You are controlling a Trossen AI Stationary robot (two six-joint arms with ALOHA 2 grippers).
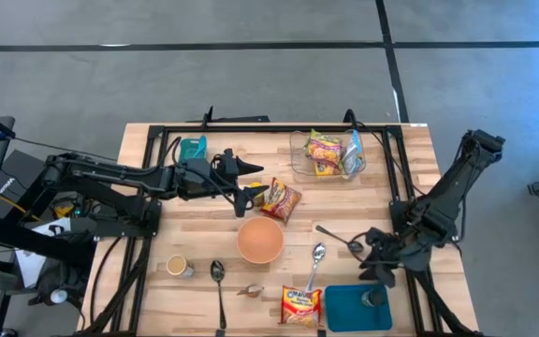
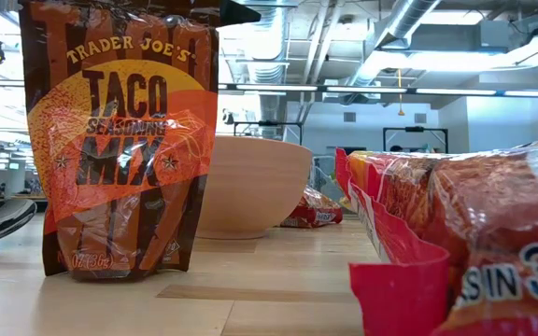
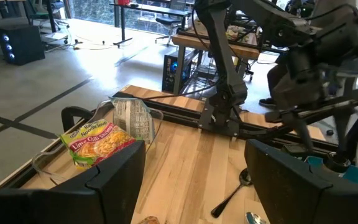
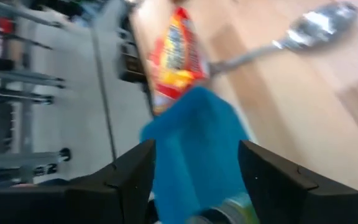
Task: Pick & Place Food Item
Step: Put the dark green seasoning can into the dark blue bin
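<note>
My left gripper (image 1: 251, 180) (image 3: 194, 155) stands open above the table's middle, pointing toward the right edge, with nothing between its fingers. An orange food packet (image 1: 283, 199) (image 2: 314, 210) lies flat just beyond and below it, behind the peach-orange bowl (image 1: 260, 240) (image 2: 250, 187). My right gripper (image 1: 374, 260) (image 4: 196, 149) hangs open over the far edge of the blue tray (image 1: 349, 309) (image 4: 191, 124), which holds a small can (image 1: 374, 298). A noodle packet (image 1: 300, 305) (image 4: 176, 56) lies left of the tray. A taco seasoning packet (image 2: 120, 140) (image 1: 251, 291) stands upright on its bottom edge.
A clear container (image 1: 330, 154) (image 3: 98, 140) with noodle packets sits at the far right. One silver spoon (image 1: 218, 281) (image 1: 314, 262) and two dark spoons (image 1: 340, 236) lie around the bowl. A small cup (image 1: 178, 267) stands near left, and a teal item (image 1: 193, 147) lies far left.
</note>
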